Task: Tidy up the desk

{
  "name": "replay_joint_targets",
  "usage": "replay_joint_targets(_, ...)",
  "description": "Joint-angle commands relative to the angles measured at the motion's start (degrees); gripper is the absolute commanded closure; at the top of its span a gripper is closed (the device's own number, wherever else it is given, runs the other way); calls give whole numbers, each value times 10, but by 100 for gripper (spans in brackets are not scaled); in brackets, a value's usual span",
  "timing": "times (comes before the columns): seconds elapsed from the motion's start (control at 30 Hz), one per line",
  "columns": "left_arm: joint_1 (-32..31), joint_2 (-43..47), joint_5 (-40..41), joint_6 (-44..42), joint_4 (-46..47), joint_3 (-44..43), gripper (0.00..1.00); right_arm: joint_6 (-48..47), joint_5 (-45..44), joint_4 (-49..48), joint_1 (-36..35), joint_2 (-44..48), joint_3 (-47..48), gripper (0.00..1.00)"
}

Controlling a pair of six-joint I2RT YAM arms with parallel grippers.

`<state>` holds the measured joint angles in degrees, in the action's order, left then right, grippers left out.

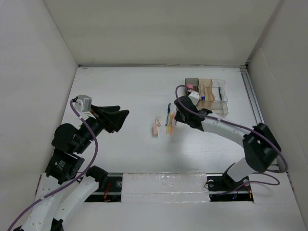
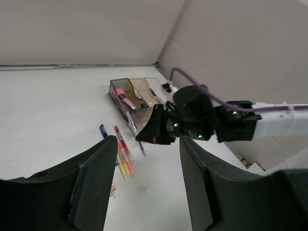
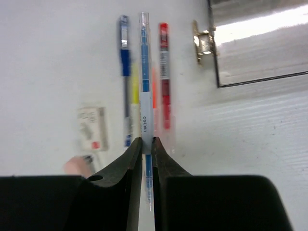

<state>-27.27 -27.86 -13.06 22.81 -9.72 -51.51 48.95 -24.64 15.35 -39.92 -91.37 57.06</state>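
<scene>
The white desk (image 1: 125,86) fills the top view. My right gripper (image 3: 147,142) is shut on a clear pen with blue ink (image 3: 146,96) and holds it above a row of pens. It also shows in the left wrist view (image 2: 154,131), with the pen (image 2: 135,130) hanging tilted. Under it lie a blue pen (image 3: 125,62), a yellow highlighter (image 3: 135,86) and a red pen (image 3: 164,72). My left gripper (image 1: 121,118) is open and empty, left of the pens, its fingers (image 2: 94,183) wide apart.
A clear compartmented tray (image 1: 207,96) with small items stands at the right back, and shows in the left wrist view (image 2: 134,94). A white eraser (image 3: 92,127), a pink eraser (image 1: 156,129) and a binder clip (image 3: 203,42) lie near the pens. A metal rail (image 1: 252,101) runs along the desk's right edge.
</scene>
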Motion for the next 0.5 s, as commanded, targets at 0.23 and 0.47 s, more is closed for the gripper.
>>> replay_joint_targets(0.23, -2, 8, -2, -7, 22, -6, 50, -123, 41, 19, 188, 133, 62, 99)
replay_joint_targets(0.47, -2, 7, -3, -7, 23, -5, 49, -125, -23, 12, 318, 56, 107, 100)
